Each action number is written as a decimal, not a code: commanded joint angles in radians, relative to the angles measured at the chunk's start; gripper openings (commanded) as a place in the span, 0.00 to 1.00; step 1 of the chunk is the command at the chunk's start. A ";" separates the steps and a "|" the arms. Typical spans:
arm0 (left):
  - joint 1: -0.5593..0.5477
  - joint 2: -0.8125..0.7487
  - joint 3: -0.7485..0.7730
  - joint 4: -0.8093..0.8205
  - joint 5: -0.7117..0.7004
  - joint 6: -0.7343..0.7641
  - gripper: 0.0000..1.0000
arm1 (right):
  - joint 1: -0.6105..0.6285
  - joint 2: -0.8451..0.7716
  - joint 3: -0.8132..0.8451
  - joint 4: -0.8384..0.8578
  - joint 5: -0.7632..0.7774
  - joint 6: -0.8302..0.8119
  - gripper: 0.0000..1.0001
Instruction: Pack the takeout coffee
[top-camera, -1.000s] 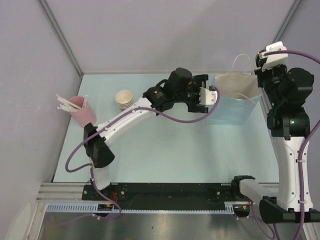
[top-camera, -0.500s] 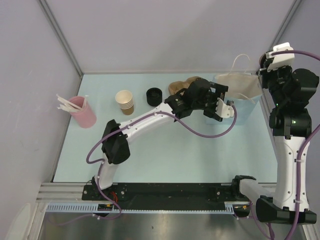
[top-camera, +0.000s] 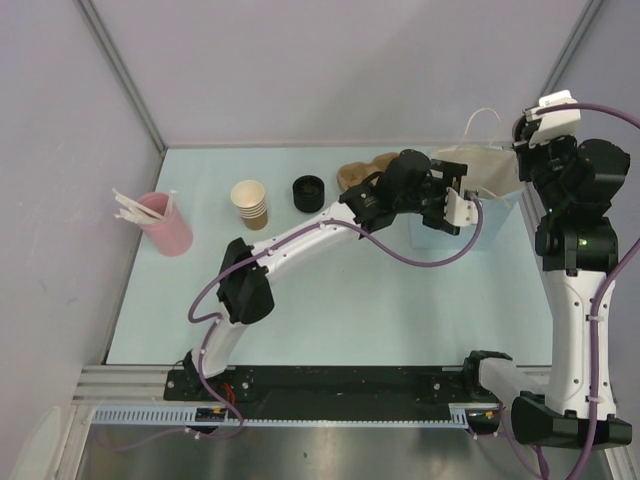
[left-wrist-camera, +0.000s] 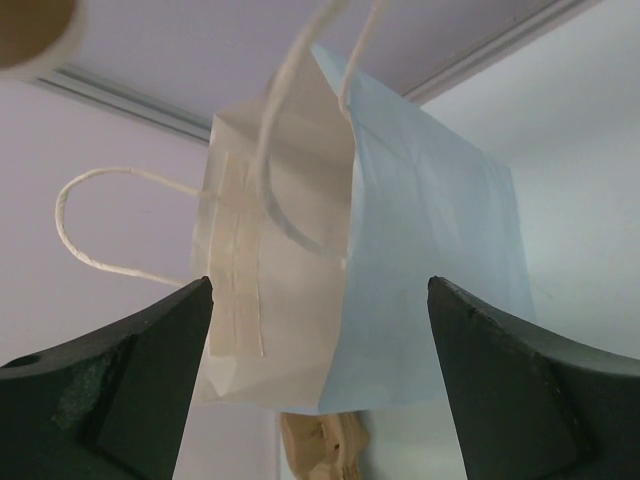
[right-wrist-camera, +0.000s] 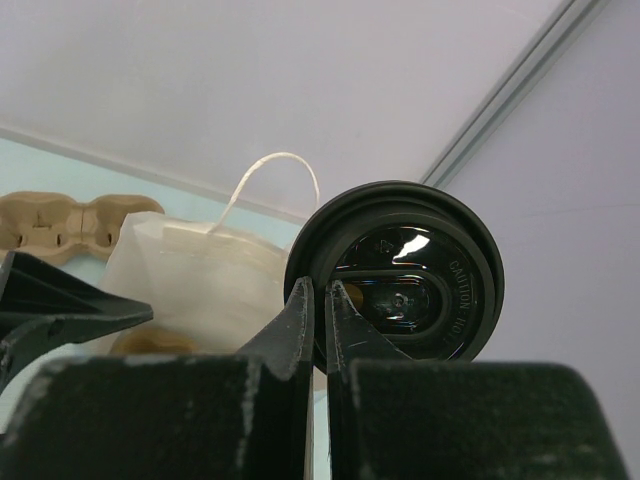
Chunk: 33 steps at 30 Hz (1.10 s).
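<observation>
Reaching farther right than 1 second earlier, the left gripper (left-wrist-camera: 318, 285) stood wide before the paper bag (left-wrist-camera: 420, 270); the right gripper (right-wrist-camera: 320, 290) pinched the takeout coffee (right-wrist-camera: 400, 275) aloft nearby. Spreading the bag's mouth first would help.

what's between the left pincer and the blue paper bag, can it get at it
Probably yes: the left pincer is open, right at the blue paper bag, with nothing between them.

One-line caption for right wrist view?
Right gripper pinches a black lid by its rim, paper bag behind.
</observation>
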 joint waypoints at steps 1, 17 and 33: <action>-0.005 0.031 0.120 0.067 0.079 -0.156 0.93 | -0.004 -0.018 -0.009 0.029 -0.005 0.009 0.00; -0.034 0.106 0.183 0.129 0.079 -0.204 0.54 | -0.003 -0.035 -0.033 0.044 0.023 0.017 0.00; -0.057 0.026 0.186 0.063 -0.141 -0.194 0.00 | 0.014 -0.033 -0.055 0.070 0.038 0.020 0.00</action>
